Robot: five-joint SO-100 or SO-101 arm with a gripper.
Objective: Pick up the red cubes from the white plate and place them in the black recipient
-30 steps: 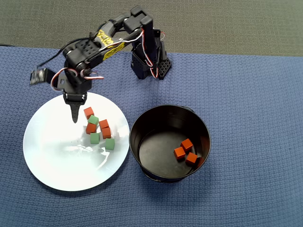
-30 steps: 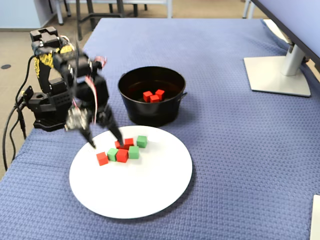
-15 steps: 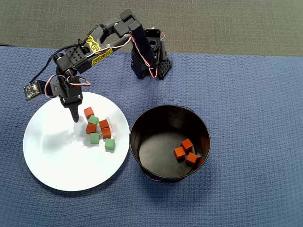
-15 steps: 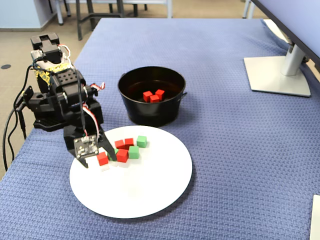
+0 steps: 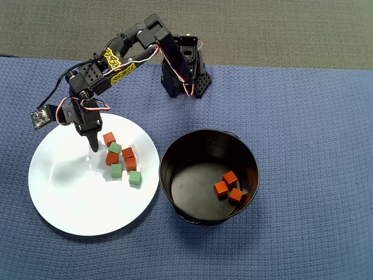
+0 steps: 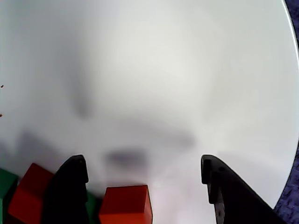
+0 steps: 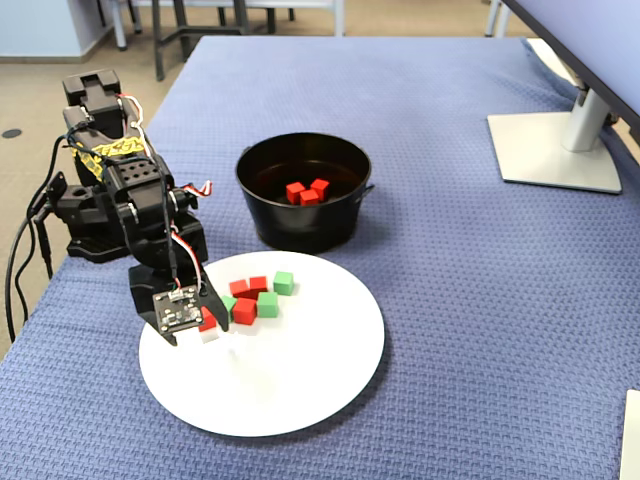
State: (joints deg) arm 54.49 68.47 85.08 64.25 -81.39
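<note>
The gripper (image 6: pixel 140 175) is seen partly open over the white plate (image 5: pixel 70 198), with 1 red cube (image 6: pixel 125 205) lying between its 2 fingers, nearer the left one in the wrist view and touched by neither. The left finger (image 6: pixel 70 191) and the right finger (image 6: pixel 224 191) are shown there as dark prongs rising from the bottom edge, with bare plate ahead of their tips. Behind the left finger, a 2nd red cube (image 6: pixel 25 198) and part of a green cube (image 6: pixel 7 184) are partly hidden.

In the overhead view, the gripper (image 5: pixel 93 142) is pointed down at the upper part of the plate, and the nearest red cube (image 5: pixel 109 139) is found just beside its tip, to the right. Further right of the fingers and below them, 3 more red cubes and 3 green cubes (image 5: pixel 115 148) are clustered on the plate.

The black recipient (image 5: pixel 175 157) is placed well apart from the fingers, to the right of the plate, and 3 red cubes (image 5: pixel 228 187) are held on its flat bottom.

In the fixed view, the gripper (image 7: pixel 193 328) is lowered over the plate's left part, with the cube cluster (image 7: pixel 255 295) just to its right. Everything rests on a blue cloth (image 5: pixel 303 116).
</note>
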